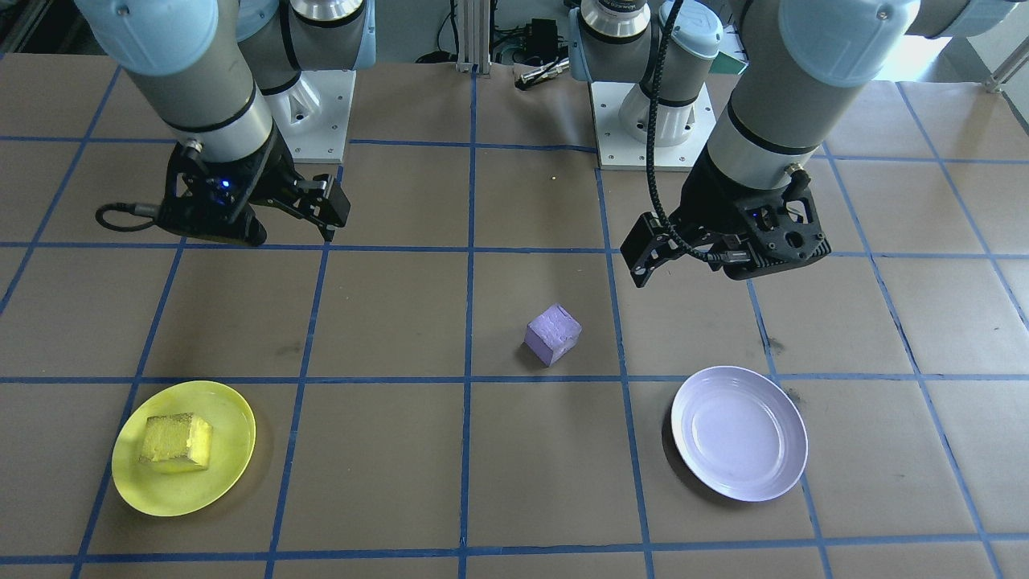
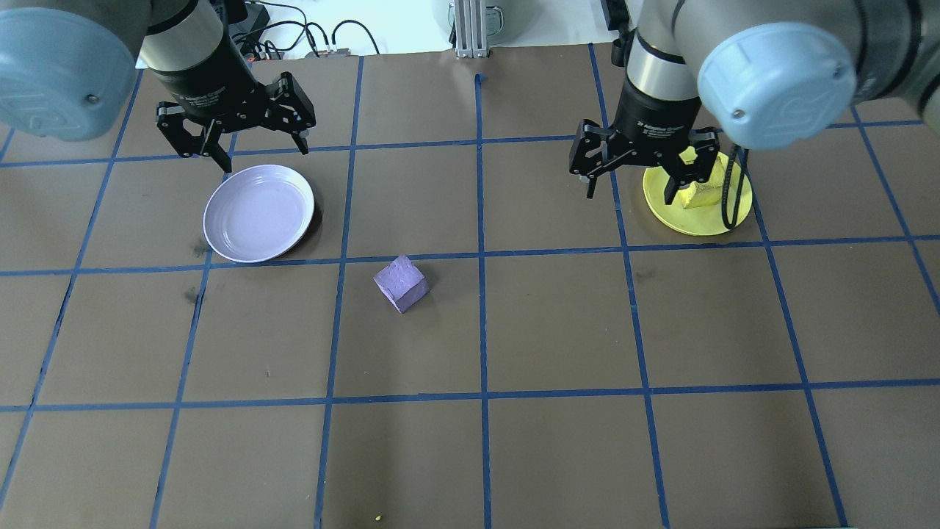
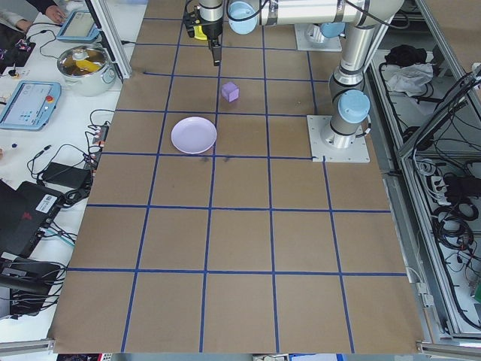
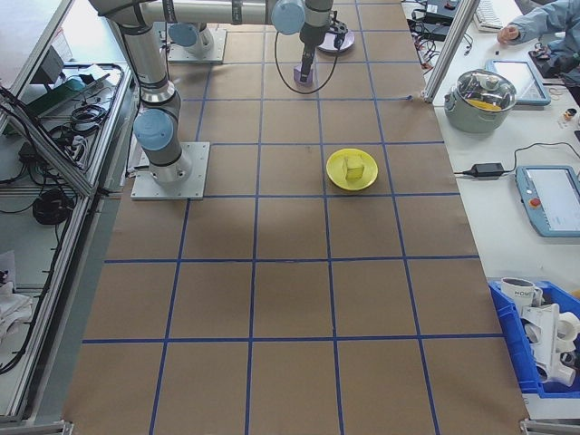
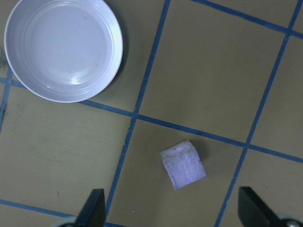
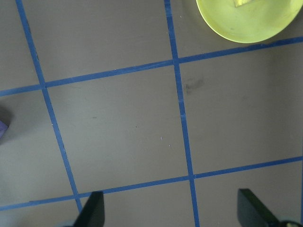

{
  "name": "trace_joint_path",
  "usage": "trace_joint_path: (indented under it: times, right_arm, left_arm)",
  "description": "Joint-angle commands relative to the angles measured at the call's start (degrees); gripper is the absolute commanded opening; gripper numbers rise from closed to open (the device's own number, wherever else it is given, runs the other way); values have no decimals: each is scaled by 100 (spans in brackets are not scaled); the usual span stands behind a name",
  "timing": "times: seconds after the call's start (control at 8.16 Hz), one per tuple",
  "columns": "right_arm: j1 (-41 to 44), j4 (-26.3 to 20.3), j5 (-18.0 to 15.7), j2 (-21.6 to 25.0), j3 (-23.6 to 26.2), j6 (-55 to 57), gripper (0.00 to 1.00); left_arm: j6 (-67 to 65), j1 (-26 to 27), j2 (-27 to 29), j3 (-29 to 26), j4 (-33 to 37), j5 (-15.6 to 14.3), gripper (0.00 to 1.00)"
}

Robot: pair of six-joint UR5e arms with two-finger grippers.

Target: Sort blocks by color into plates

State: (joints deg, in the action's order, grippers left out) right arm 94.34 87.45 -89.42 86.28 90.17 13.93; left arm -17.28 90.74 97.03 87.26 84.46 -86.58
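The pale purple block (image 1: 553,333) (image 2: 401,283) lies tilted on the brown table between the two plates, and shows in the left wrist view (image 5: 183,163). The lavender plate (image 2: 258,213) (image 5: 63,47) holds nothing. The yellow block (image 1: 177,441) rests inside the yellow plate (image 1: 129,482) (image 2: 698,220). My left gripper (image 2: 261,150) (image 1: 639,257) hangs open above the table just behind the lavender plate, nothing between its fingers. On the robot's side of the yellow plate my right gripper (image 2: 629,191) (image 1: 331,213) is open too, and partly hides the yellow block in the overhead view.
Blue tape lines divide the brown table into squares. The arm bases (image 1: 651,121) stand at the robot's side. Off the table's far side sit a metal pot (image 4: 483,95), tablets and cables.
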Motion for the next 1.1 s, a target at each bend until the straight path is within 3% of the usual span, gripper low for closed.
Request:
trace_joint_path:
  times: [0.0,0.37,0.98]
  right_arm:
    - [-30,-369,-32,504,35,-13,100]
    - [-38,-325,-41,513,79,-231,100]
    - [-38,-299,-49,513,71,-241,100]
  left_arm:
    - [-1106,355,463,81,-752,326,100]
    - [-1741,672,728,151,-835,309,100]
    - [-2189,673,729,626,-852,353,100]
